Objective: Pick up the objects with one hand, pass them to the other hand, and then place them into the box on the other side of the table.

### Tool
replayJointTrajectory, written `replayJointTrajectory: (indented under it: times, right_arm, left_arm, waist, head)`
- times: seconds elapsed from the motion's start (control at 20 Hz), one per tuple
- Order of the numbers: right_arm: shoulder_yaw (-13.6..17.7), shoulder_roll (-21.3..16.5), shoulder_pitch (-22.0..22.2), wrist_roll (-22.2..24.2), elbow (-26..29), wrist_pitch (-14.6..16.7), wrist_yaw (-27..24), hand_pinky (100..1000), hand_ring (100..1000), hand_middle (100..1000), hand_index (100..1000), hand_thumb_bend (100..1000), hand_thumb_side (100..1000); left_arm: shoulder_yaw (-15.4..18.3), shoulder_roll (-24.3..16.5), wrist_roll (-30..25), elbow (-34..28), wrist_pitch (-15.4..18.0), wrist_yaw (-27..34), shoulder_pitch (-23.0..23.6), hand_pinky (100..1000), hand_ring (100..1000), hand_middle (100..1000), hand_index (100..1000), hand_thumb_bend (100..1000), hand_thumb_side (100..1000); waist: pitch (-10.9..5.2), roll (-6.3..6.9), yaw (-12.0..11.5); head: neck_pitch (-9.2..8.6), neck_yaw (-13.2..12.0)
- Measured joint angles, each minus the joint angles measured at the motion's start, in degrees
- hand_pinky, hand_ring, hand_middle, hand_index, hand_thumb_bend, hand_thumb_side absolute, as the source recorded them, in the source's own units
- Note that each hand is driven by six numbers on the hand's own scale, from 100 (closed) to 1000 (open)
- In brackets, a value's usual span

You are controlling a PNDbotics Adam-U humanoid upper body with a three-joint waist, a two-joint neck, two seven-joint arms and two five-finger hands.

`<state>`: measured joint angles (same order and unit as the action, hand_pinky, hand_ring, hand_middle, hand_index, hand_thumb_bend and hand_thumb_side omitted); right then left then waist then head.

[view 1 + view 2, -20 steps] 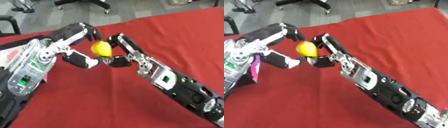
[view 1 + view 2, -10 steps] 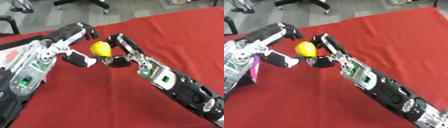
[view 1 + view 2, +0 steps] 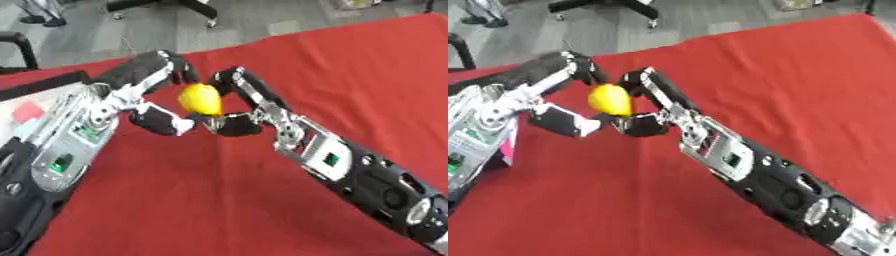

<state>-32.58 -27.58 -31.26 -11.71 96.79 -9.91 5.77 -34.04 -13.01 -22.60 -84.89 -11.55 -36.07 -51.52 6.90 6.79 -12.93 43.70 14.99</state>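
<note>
A smooth yellow lemon-shaped fruit (image 3: 200,99) hangs above the red tablecloth (image 3: 350,75), caught between both hands. The left hand (image 3: 157,95) curls its fingers over the fruit's top and its thumb under it; the right hand (image 3: 234,102) grasps it from the opposite side, likewise curled. The fruit looks light, rigid and rounded, likely slippery, so a hold across its widest middle seems safest. Only the right eye view shows a pink edge (image 3: 512,147) left of the fruit; the left eye view shows a white box (image 3: 31,107) there.

A red cloth (image 3: 350,75) covers the surface, reaching to the far and right edges. At its left side sits a white box (image 3: 31,102) with something red inside.
</note>
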Motion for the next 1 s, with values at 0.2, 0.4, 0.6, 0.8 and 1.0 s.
replayJointTrajectory:
  times: [0.2, 0.4, 0.6, 0.8, 1.0]
  right_arm:
    - [-0.04, 0.00, 0.00, 0.04, 0.03, 0.10, 0.00, 702, 681, 425, 559, 218, 100]
    - [-0.06, 0.01, 0.00, 0.13, 0.31, 0.22, 0.00, 702, 682, 425, 561, 223, 100]
    - [-0.06, 0.01, 0.00, 0.25, 0.34, 0.37, 0.07, 705, 687, 435, 573, 297, 100]
    - [-0.14, 0.00, 0.00, 1.55, 0.37, 1.27, 0.83, 716, 711, 475, 620, 492, 100]
    - [-0.23, -0.03, 0.01, 3.14, 0.50, 2.07, 2.23, 733, 751, 540, 688, 602, 100]
  left_arm:
    - [0.00, 0.19, 0.71, 0.29, 0.45, 0.78, 0.03, 766, 630, 568, 631, 174, 162]
    - [-0.04, 0.51, 2.14, 0.39, 0.79, 1.49, 0.03, 752, 587, 503, 516, 112, 114]
    - [-0.06, 0.52, 3.08, 0.54, 1.02, 1.53, 0.03, 746, 569, 471, 463, 100, 100]
    - [-0.06, 0.52, 3.16, 0.75, 1.15, 0.99, 0.03, 738, 553, 435, 442, 138, 100]
    - [-0.05, 0.52, 2.94, 0.77, 1.48, -0.03, 0.03, 732, 560, 407, 425, 171, 100]
  waist:
    - [0.00, 0.00, 0.00]
    - [0.01, 0.00, 0.00]
    - [0.01, 0.00, 0.00]
    - [0.01, 0.00, 0.07]
    - [0.01, 0.00, 0.08]
  head:
    - [0.00, -0.02]
    - [0.00, -0.06]
    - [0.00, -0.13]
    - [0.00, -0.14]
    - [0.00, -0.14]
